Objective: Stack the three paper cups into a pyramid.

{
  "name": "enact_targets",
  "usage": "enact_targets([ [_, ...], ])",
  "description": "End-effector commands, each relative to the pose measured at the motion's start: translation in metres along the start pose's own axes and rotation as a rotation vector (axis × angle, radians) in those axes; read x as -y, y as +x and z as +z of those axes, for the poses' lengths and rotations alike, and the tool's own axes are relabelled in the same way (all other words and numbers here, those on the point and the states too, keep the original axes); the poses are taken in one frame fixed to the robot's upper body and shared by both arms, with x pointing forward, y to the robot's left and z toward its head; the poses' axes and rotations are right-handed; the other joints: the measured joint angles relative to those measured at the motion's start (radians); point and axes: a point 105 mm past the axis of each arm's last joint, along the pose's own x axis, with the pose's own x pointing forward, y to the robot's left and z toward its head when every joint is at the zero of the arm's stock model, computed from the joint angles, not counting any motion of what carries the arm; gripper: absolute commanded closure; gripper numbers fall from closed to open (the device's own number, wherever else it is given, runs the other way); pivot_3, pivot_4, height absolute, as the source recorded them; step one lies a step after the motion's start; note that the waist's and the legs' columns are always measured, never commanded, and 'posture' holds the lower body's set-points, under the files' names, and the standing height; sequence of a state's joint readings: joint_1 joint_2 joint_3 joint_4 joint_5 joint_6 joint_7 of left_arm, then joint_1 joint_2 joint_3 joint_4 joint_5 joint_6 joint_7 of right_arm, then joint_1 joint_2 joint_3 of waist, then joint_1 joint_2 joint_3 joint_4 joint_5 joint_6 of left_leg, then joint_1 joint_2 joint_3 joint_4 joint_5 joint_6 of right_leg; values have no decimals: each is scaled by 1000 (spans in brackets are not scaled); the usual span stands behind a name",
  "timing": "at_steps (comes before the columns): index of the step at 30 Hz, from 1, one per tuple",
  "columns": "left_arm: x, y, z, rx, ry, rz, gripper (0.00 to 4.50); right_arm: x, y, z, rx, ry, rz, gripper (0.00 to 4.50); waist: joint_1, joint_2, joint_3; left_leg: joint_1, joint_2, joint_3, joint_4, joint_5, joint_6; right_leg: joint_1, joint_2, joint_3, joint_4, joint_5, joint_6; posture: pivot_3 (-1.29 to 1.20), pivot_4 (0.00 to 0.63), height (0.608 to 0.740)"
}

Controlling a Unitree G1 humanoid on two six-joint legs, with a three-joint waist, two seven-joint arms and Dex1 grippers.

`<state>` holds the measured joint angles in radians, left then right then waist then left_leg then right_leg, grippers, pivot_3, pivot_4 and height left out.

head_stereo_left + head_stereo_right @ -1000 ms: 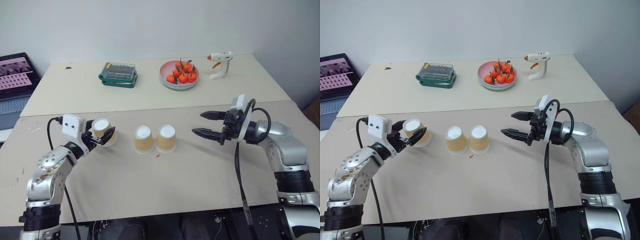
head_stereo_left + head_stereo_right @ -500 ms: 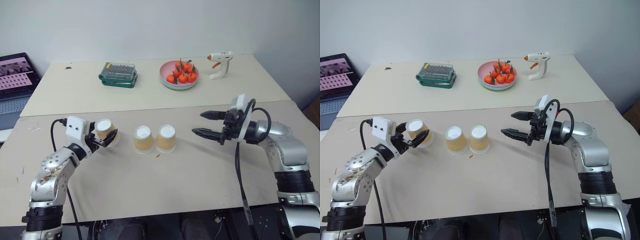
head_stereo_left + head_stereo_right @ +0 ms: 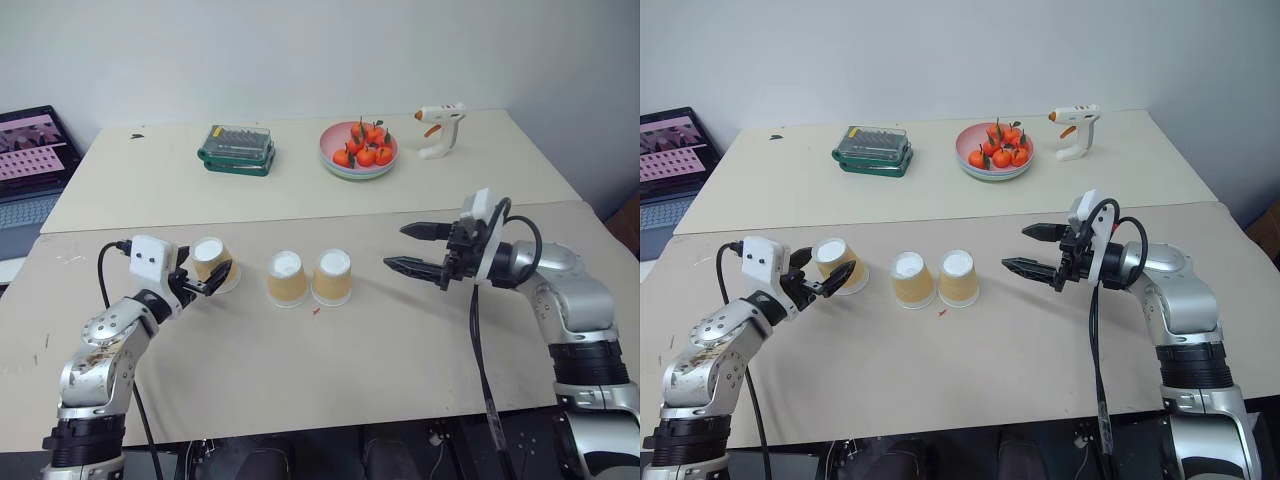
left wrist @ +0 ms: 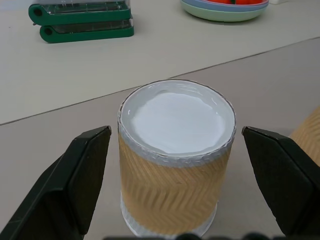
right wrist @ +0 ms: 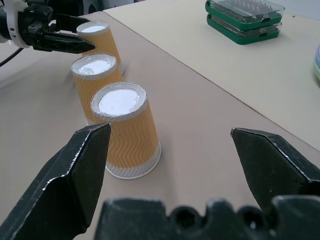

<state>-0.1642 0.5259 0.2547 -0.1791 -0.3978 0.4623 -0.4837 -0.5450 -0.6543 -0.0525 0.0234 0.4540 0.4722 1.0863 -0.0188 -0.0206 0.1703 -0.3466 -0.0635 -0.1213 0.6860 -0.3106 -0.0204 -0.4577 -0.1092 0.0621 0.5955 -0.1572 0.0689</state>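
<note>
Left end effector (image 3: 207, 277) nearest the work: fingers apart, straddling left paper cup (image 3: 209, 262), not clamped; cup upside down on table (image 3: 330, 370), axis upright, directly ahead between fingers

Middle cup (image 3: 286, 277) and right cup (image 3: 332, 276) side by side, touching, toward centre: pyramid base, nothing on top

Right end effector (image 3: 409, 247) fingers apart, empty, well apart from right cup

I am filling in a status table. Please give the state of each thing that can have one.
Left cup: upside down on the table, between open fingers, not gripped.
Middle cup: upside down, unstacked.
Right cup: upside down, beside the middle cup.
Left gripper: open.
Right gripper: open, empty.
Green case: closed.
Laptop: open, screen lit.
</note>
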Motion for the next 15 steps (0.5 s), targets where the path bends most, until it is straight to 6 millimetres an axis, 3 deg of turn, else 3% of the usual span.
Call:
enact_targets([
  [1, -7, 1, 11, 30, 38, 18, 0, 0, -3, 14, 25, -47, -1, 17, 0, 0, 0, 0, 0, 0, 0, 0, 0, 0, 0, 0, 0, 0, 0, 0, 150, 725],
  [3, 1, 1, 16, 68, 0, -49, 0, 0, -2, 14, 27, -48, 2, 17, 1, 0, 0, 0, 0, 0, 0, 0, 0, 0, 0, 0, 0, 0, 0, 0, 150, 725],
  [12, -9, 6, 10, 30, 58, 21, 0, 0, -1, 13, 27, -50, 1, 17, -1, 0, 0, 0, 0, 0, 1, 0, 0, 0, 0, 0, 0, 1, 0, 0, 150, 725],
  [15, -2, -2, 13, 67, 37, -17, 0, 0, -1, 13, 27, -51, 2, 17, -2, 0, 0, 0, 0, 0, 1, 0, 0, 0, 0, 0, 0, 1, 0, 0, 150, 725],
])
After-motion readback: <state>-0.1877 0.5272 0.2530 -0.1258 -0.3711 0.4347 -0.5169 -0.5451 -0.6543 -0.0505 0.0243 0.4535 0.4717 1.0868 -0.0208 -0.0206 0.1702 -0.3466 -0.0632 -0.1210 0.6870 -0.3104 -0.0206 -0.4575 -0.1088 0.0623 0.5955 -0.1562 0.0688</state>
